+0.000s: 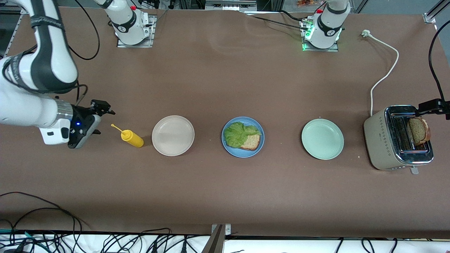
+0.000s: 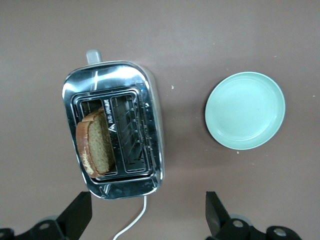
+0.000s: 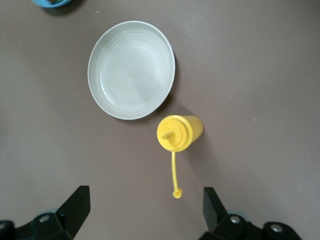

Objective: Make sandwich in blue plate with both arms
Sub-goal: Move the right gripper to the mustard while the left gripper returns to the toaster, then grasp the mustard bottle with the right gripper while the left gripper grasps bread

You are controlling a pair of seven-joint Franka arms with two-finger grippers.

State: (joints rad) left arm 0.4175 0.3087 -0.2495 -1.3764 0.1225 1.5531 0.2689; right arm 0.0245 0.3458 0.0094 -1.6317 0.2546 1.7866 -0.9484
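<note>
The second brown bread slice [image 1: 419,130] is left in the beige metal toaster [image 1: 379,140], under the spread, empty left tool [image 2: 147,212]; the spread right tool [image 3: 145,210] is moving near the yellow squeeze bottle [image 3: 178,132], since the round blue plate [image 1: 226,147] carries only bread and green lettuce [image 1: 236,134].

Light: bright, even, overhead | shadows: soft, short under plates | glare: on toaster [image 2: 112,130] chrome | focus: sharp

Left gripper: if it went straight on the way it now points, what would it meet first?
Probably the beige metal toaster. The left gripper hangs open over it, pointing down; the brown bread slice standing in one slot lies toward one finger, so depth leaves unclear whether the bread or the toaster's top comes first.
</note>
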